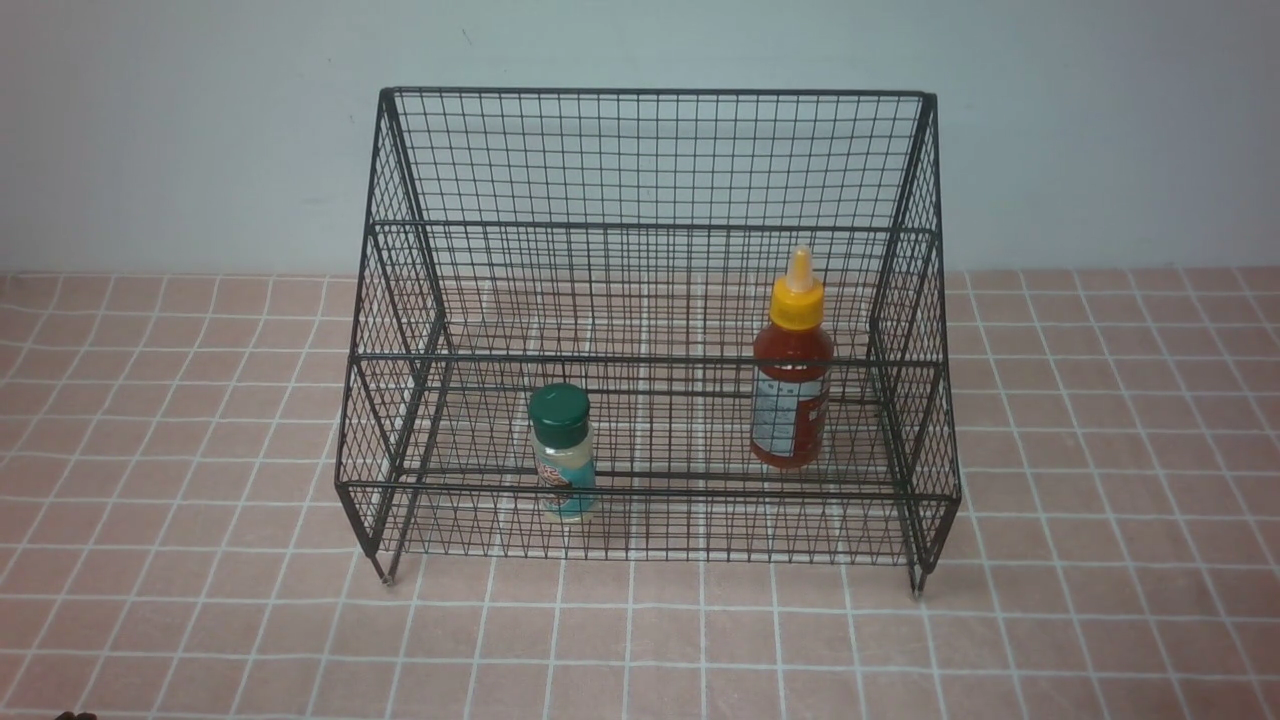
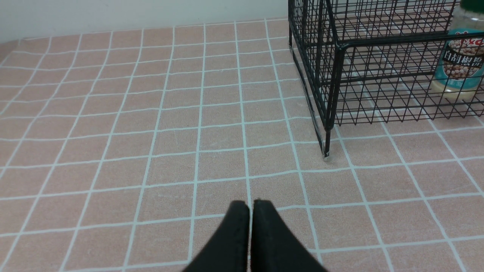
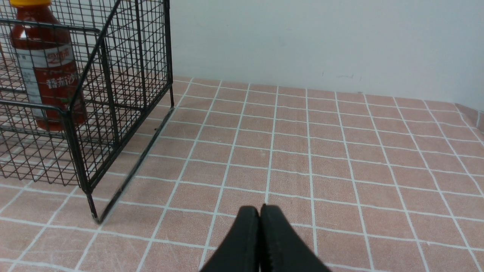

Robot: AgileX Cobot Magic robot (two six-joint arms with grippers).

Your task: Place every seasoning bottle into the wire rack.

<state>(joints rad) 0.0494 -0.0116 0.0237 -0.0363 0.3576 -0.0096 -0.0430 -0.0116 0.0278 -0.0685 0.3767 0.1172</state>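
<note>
The black wire rack (image 1: 650, 160) stands in the middle of the pink tiled table. The small clear shaker (image 1: 563, 455) with dark green cap and teal label stands upright on the rack's lowest tier, left of middle. The red sauce bottle (image 1: 792, 375) with yellow nozzle cap stands upright on the rack's right side, one tier further back. The shaker shows in the left wrist view (image 2: 459, 60), the sauce bottle in the right wrist view (image 3: 45, 75). My left gripper (image 2: 251, 206) is shut and empty over bare tiles near the rack's left front foot (image 2: 327, 153). My right gripper (image 3: 259, 210) is shut and empty, off the rack's right side.
The pale wall (image 1: 200, 120) rises behind the rack. The rack's right front foot (image 3: 94, 219) stands near my right gripper. Neither gripper shows in the front view.
</note>
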